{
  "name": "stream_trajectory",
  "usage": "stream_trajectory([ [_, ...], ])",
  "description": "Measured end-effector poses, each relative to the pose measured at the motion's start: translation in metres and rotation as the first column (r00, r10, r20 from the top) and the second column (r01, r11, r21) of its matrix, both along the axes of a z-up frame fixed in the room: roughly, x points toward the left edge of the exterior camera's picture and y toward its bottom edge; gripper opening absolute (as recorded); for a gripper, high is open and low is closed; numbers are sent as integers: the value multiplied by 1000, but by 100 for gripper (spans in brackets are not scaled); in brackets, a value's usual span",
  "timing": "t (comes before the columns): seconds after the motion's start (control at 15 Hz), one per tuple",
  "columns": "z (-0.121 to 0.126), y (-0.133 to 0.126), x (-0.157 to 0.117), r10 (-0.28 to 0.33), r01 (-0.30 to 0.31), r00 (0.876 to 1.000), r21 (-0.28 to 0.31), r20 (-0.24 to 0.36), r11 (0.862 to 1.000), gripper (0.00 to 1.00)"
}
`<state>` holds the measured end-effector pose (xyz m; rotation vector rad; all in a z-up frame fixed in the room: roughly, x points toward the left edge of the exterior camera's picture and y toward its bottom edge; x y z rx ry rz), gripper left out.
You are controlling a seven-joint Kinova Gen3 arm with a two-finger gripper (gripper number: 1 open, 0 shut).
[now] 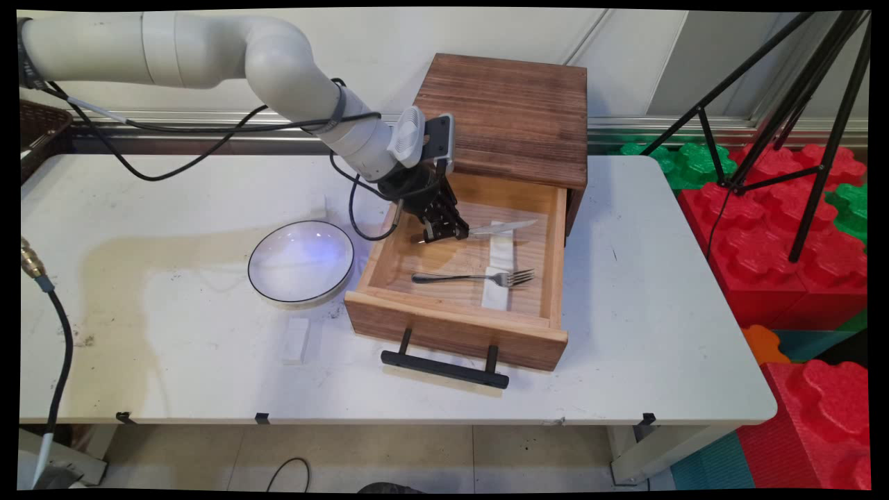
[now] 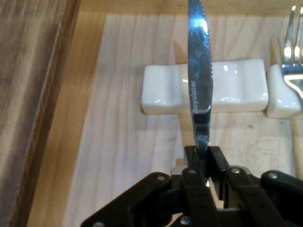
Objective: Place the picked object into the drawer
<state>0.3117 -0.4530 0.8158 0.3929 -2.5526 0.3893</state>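
The gripper is down inside the open wooden drawer, and its two fingers are squeezed tight on the handle of one table knife. In the hand view the knife sticks straight out ahead of the fingers, with its bumpy cutting edge turned to the right. The blade passes over one white rest, and I cannot tell if it touches it.

A second white rest lies just to the right of the first one. One fork has its prongs on that second rest. In the main view the fork lies flat in the drawer, on the near side of the gripper.

The drawer is pulled out of one dark wooden box, which sits behind the gripper. One round white plate with a dark rim sits on the white table, outside the drawer. A third white rest lies on the table near the plate.
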Motion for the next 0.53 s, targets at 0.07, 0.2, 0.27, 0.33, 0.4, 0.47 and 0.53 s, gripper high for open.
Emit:
stream_trajectory([
  [0.07, -2, 0, 0, 0, 0, 1000, 3, 1, 1000, 0],
  [0.2, -7, -2, 1, 1, -1, 1000, 8, 3, 1000, 0],
  [0.27, -10, -2, 1, 2, -2, 1000, 12, 4, 1000, 0],
  [0.33, -11, -2, 1, 2, -2, 1000, 13, 5, 1000, 0],
  [0.4, -14, -3, 2, 2, -3, 1000, 16, 6, 1000, 0],
  [0.47, -16, -3, 2, 3, -3, 1000, 18, 6, 1000, 0],
  [0.53, -18, -4, 2, 3, -3, 1000, 20, 4, 1000, 0],
])
